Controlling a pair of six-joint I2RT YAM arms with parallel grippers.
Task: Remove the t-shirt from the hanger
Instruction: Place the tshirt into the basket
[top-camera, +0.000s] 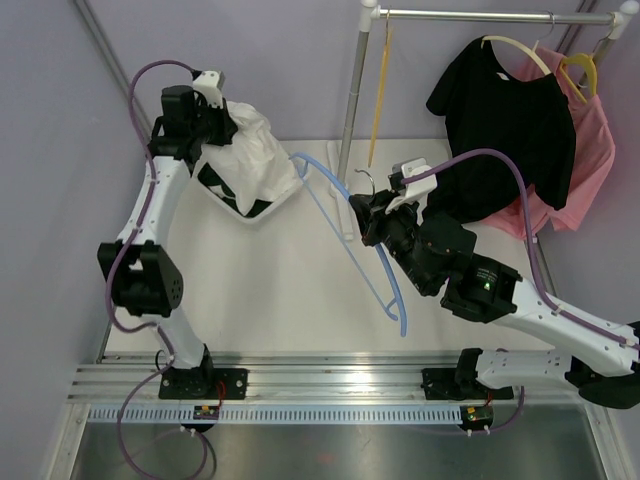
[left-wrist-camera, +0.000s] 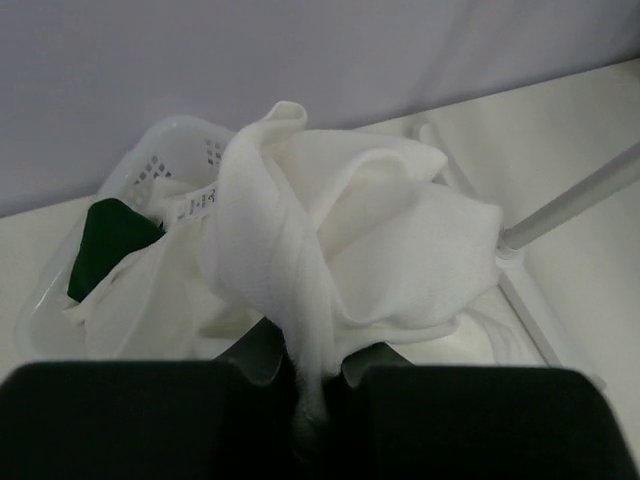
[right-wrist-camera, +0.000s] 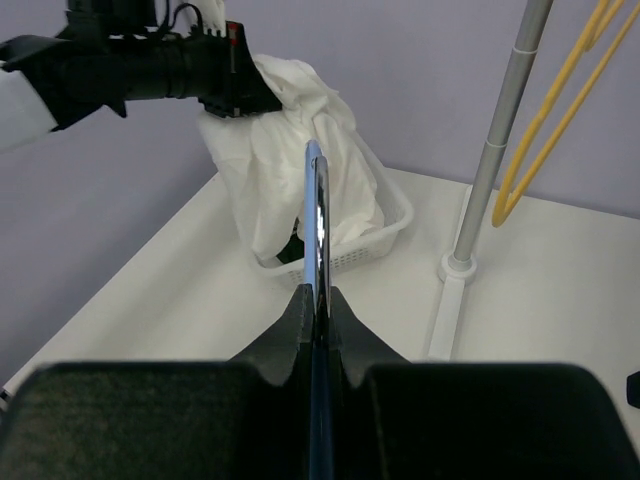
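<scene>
Left gripper (left-wrist-camera: 312, 365): jaws clenched on a bunched fold of the white t-shirt (left-wrist-camera: 340, 230), cloth pinched between the pads and spilling up and outward in thick folds. The shirt hangs from that grip directly over the white basket (left-wrist-camera: 160, 140); its lower part drapes into the basket. It is off the hanger and well apart from it. A small label shows on the cloth near the left side. Something dark green (left-wrist-camera: 110, 245) lies inside the basket under the white fabric; cannot tell what it is. The basket sits at the far left of the white table (top-camera: 260, 290), near the wall. Right gripper (right-wrist-camera: 318, 300): jaws closed tight on the blue hanger (right-wrist-camera: 316, 200), gripping near the neck, just below the metal hook as seen from the top camera. The hanger is bare, held edge-on to the wrist camera, its thin frame pointing toward the basket; from above one arm of it reaches to the basket's side, the other slants toward the near edge of the table. Behind the right arm stands the rack pole (top-camera: 352, 90), upright on the table's far side. From its bar hang an empty yellow hanger (top-camera: 378, 100), a black t-shirt (top-camera: 505, 120) and a pink garment (top-camera: 590, 150), the pink one partly behind the black.
</scene>
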